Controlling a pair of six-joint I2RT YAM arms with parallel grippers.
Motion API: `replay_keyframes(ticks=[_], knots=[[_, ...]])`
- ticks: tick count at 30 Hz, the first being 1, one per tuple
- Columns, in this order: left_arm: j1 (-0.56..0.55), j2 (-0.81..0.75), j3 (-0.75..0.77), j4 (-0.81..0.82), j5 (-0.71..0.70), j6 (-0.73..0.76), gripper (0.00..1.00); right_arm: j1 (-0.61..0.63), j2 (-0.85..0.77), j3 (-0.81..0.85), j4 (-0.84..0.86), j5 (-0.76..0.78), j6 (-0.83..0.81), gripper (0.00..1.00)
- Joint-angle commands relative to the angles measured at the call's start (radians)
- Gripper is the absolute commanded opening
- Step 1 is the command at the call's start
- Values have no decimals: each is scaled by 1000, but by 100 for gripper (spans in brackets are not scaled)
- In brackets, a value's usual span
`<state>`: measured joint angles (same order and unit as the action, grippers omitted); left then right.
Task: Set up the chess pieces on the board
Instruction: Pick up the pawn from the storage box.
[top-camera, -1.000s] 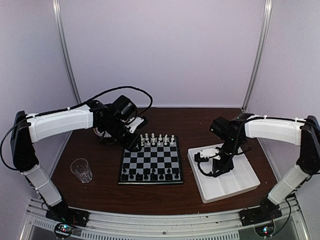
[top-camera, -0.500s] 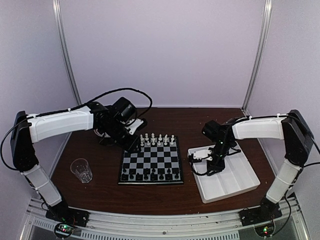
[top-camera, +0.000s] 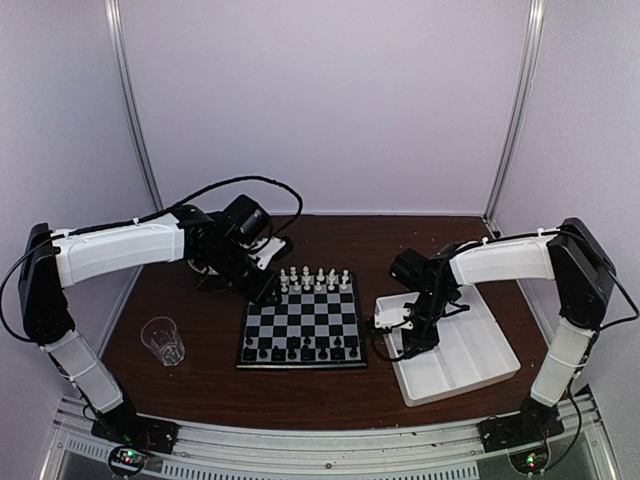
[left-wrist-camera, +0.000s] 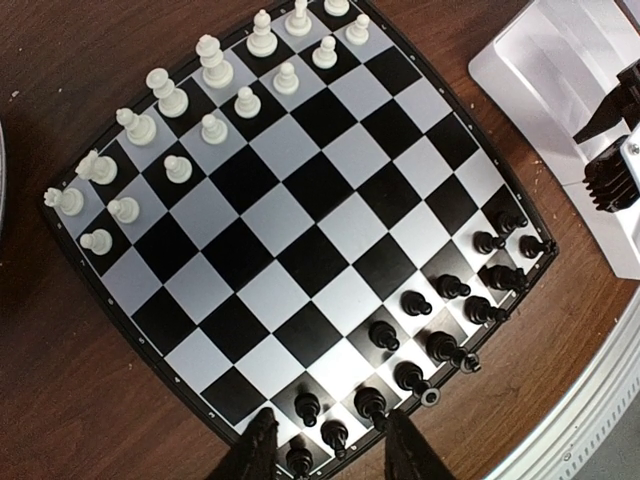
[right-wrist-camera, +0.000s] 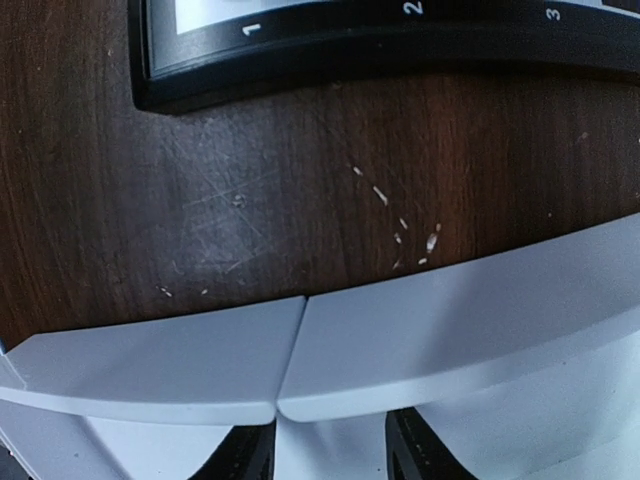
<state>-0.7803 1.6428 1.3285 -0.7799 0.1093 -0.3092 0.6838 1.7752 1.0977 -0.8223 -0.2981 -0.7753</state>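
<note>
- Meanwhile, the right pincer (right-wrist-camera: 330, 445), open and empty, had shifted across the tray (top-camera: 480, 352) to its edge beside the board (top-camera: 300, 322).
- Left pincer (left-wrist-camera: 332, 450) hung open; chess pieces (left-wrist-camera: 212, 128) lined both board ends, seemingly nearly finished.

Table (top-camera: 330, 395): carries all that follows.
Board (top-camera: 302, 318): on the table's middle, ahead of my two bases.
Far chess pieces (top-camera: 315, 280): on the board's two far rows.
Near chess pieces (top-camera: 300, 350): on the board's two near rows.
Cup (top-camera: 163, 340): on the table, left of the board, apart from it.
Tray (top-camera: 470, 360): on the table, just right of the board, set askew to it.
My left gripper (top-camera: 268, 290): at the board's far left corner.
My right gripper (top-camera: 407, 348): over the tray's left end, beside the board's right edge.
</note>
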Motion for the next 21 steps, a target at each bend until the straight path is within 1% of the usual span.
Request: replay_keyframes(ticks=[1,6,12,14,20,21], knots=[[6,-20,-10,42,9,-13,37,5,24,7,13,-32,6,40],[6,-20,-8,47,16,-19,37,5,18,-27,64,-47,7,39],[6,-26,-16,58,21,-30,37,5,38,-34,80,-80,1,34],[6,-32,-23,64,23,-35,37,5,46,-32,74,-84,-1,30],[6,-51,-43,103,42,-47,37,3,28,-39,48,-101,-12,11],[5,-57,-50,121,54,-51,37,1,22,-38,40,-101,-14,10]])
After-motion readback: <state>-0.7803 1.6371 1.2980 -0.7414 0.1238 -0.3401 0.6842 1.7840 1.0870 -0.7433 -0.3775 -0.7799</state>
